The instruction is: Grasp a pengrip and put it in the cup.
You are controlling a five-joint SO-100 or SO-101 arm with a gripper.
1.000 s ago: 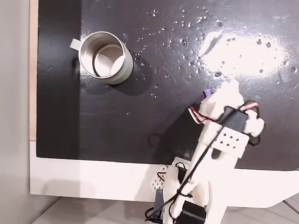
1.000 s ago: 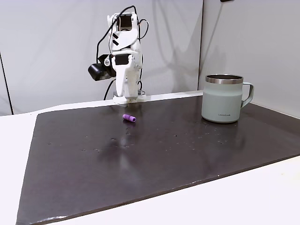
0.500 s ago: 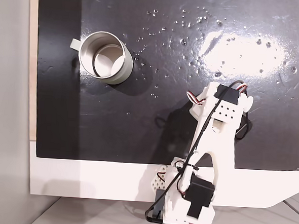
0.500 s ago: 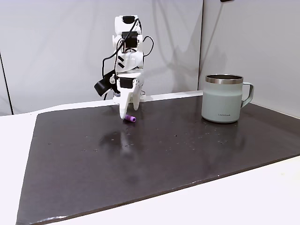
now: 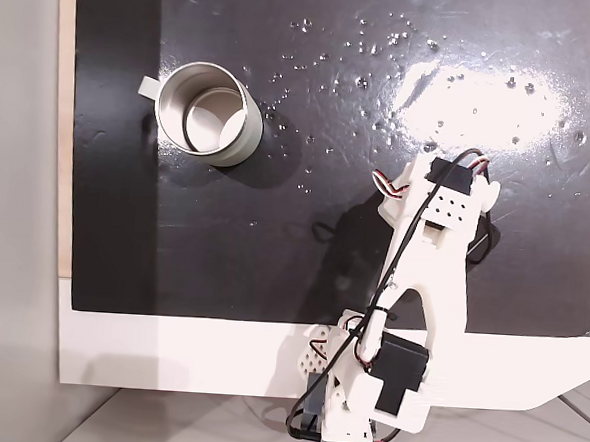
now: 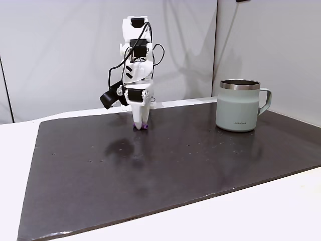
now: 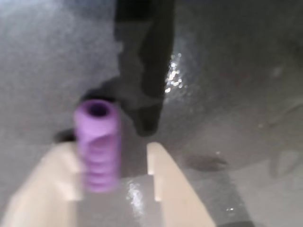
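Note:
The light-purple ribbed pengrip [image 7: 98, 144] lies on the black mat between my two cream fingers [image 7: 165, 184] in the wrist view. It rests against the left finger, and a gap separates it from the right one. My gripper [image 6: 139, 125] points straight down with its tips at the mat, open around the pengrip [image 6: 145, 126], of which a purple bit peeks out at the tips. In the top-down fixed view my arm [image 5: 427, 269] covers the pengrip. The grey-beige cup [image 5: 203, 113] stands upright and apart, far off at the mat's right in the side fixed view [image 6: 239, 105].
The black mat [image 5: 303, 262] covers a white table [image 6: 281, 211]. Small bright specks and a glare patch [image 5: 483, 92] mark the mat beyond my arm. The arm's base [image 5: 364, 406] sits on the white strip at the table's edge.
My arm has swung down from a raised pose. The gripper has dropped onto the mat and now straddles the pengrip, which lay uncovered a second ago.

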